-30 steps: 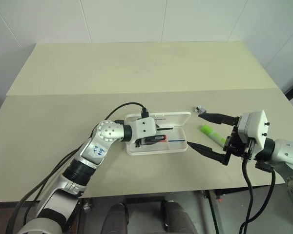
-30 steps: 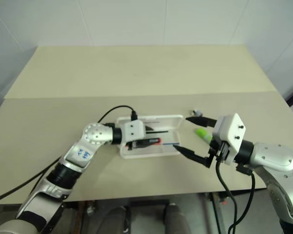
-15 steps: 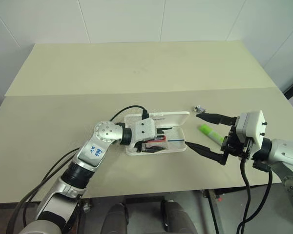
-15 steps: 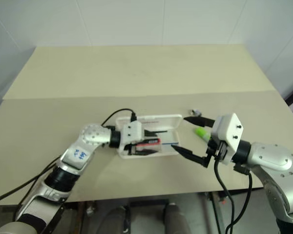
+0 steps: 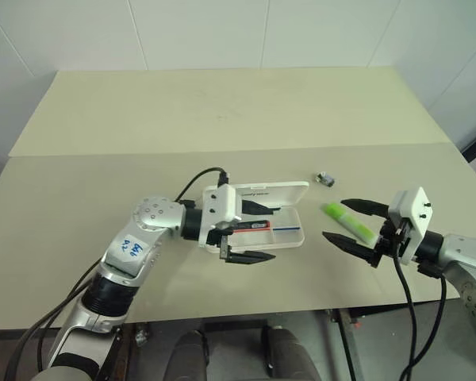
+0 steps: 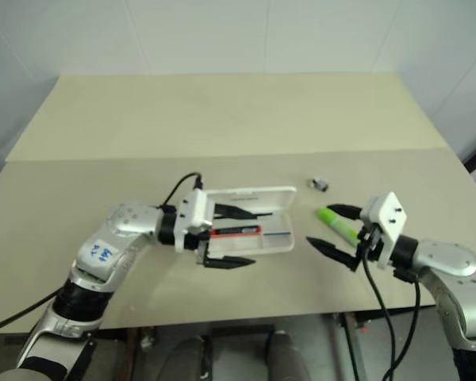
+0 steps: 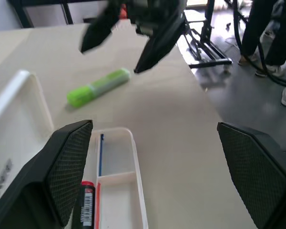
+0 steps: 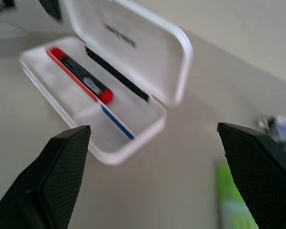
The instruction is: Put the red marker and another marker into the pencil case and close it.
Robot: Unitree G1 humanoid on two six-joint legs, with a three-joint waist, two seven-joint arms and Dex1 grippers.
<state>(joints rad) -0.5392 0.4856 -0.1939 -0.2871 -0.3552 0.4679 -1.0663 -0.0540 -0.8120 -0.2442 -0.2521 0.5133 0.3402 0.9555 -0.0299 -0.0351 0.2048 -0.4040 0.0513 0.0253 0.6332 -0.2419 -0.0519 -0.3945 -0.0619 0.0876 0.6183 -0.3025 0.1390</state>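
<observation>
Left gripper [image 5: 250,232]: two black fingers spread wide, nothing between them. One finger lies over the open pencil case [image 5: 285,235], the other over bare tabletop [image 5: 222,119] just outside the case's near wall. Neither pad touches the marker inside. Gripper points roughly level toward the tabletop's right edge; the white wrist block sits at the case's left end, forearm running back toward the near-left corner, black cable looping over the wrist.

Right gripper [image 5: 355,226]: fingers also fully apart, empty. They straddle the near end of the green marker [image 5: 348,221], one finger on each side, with a visible gap to it; whether the tips touch the tabletop I cannot tell. Gripper points toward the left edge and slightly down, arm coming in from the near-right corner.

Count:
- Markers, two. Red marker [image 8: 84,79], red and black, lies inside the case's tray along its long wall, toward the left end. Green marker lies on the tabletop right of the case, angled, apart from it.
- Pencil case, one. White, lid [image 8: 133,43] hinged back and standing open on the far side, small dark lettering on the lid; a red and a blue line in the tray. It sits near the tabletop's middle, closer to the near edge.
- Small grey-black object [image 5: 325,178], one, on the tabletop beyond the green marker, apart from both it and the case.
</observation>
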